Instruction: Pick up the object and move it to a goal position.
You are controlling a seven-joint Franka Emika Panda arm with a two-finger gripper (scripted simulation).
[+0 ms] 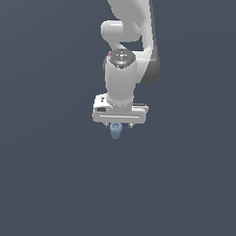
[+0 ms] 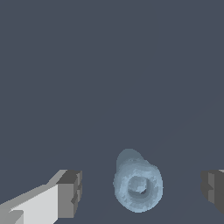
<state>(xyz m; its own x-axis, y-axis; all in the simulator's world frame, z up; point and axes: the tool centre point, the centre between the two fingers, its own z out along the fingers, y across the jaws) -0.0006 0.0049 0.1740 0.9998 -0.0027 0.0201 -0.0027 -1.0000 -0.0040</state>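
Between spread pincer [image 2: 142, 192] fingers: object [image 2: 138, 186]

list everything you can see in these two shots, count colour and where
object: 1, pale blue and slightly translucent, a rounded lump with a hollow centre facing the wrist camera; it sits between the two fingers with a gap on each side, and in the exterior view it shows just under the gripper
surface: 1, plain dark grey-blue, fills the background of both views
fingers: 2, white with dark grey pads, spread apart on either side of the object, neither touching it
gripper: 1, white, open, pointing down over the object
arm: 1, white with dark grey joints, coming down from the top of the exterior view
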